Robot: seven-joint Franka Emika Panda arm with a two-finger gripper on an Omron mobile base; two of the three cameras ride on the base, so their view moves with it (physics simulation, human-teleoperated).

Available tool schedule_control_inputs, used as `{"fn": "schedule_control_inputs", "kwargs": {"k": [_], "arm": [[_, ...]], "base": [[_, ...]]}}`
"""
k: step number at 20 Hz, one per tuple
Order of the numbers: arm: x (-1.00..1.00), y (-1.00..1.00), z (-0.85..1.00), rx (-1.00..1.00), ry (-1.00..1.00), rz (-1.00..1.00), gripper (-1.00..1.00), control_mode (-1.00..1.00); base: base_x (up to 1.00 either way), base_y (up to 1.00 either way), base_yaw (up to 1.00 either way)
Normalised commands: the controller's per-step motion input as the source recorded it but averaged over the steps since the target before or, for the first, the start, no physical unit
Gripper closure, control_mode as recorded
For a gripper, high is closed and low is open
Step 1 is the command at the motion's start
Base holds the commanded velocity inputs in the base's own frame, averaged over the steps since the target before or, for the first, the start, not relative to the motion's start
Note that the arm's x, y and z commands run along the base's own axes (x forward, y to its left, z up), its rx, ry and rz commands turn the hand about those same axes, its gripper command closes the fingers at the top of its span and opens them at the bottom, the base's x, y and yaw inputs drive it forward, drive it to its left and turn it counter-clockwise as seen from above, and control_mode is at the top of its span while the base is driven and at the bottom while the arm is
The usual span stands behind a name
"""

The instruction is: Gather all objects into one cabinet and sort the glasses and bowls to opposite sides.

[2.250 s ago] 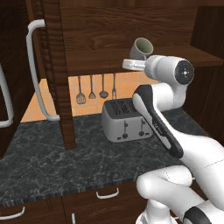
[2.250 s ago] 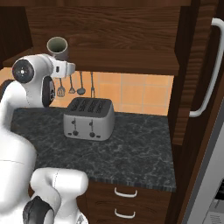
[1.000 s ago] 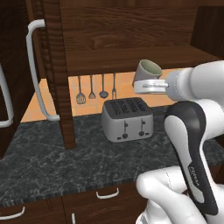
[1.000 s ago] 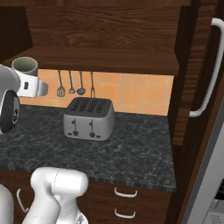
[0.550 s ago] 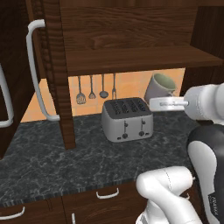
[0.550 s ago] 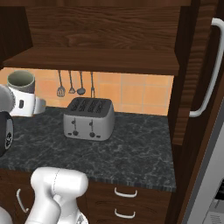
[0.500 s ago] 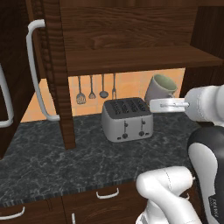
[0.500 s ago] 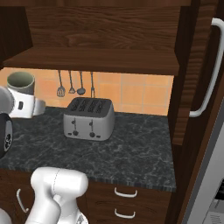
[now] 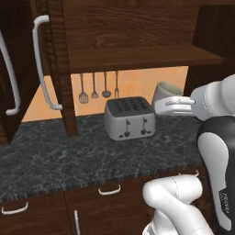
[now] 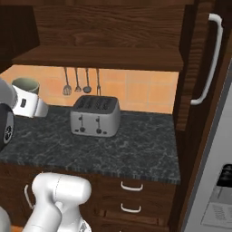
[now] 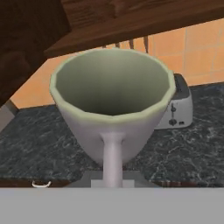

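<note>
Pale greenish-white cup sits pinched in the fingers, held mouth-up in the air over the bench's right end, below the cabinet shelf, probably so it can be set inside upright.

end effector carried pale cup down from shelf level, rightward

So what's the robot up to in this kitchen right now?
The arm holds a pale cup in its gripper, upright in the air above the dark counter, right of the toaster and below the shelf of the open cabinet. No other cups are in sight here.
</note>
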Motion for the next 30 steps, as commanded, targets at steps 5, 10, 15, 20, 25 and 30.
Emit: {"fn": "schedule_control_inputs", "kwargs": {"k": [5, 10, 15, 20, 25, 30], "arm": [[0.0, 0.0, 0.0, 0.0, 0.0, 0.0, 1.0, 1.0], [0.0, 0.0, 0.0, 0.0, 0.0, 0.0, 1.0, 1.0], [0.0, 0.0, 0.0, 0.0, 0.0, 0.0, 1.0, 1.0], [0.0, 0.0, 0.0, 0.0, 0.0, 0.0, 1.0, 1.0], [0.0, 0.0, 0.0, 0.0, 0.0, 0.0, 1.0, 1.0], [0.0, 0.0, 0.0, 0.0, 0.0, 0.0, 1.0, 1.0]], "base": [[-1.0, 0.04, 0.0], [-0.97, 0.33, 0.0], [-0.5, 0.95, 0.0], [-0.22, 1.0, 0.0], [-0.01, 1.0, -0.04], [0.0, 1.0, -0.11]]}}
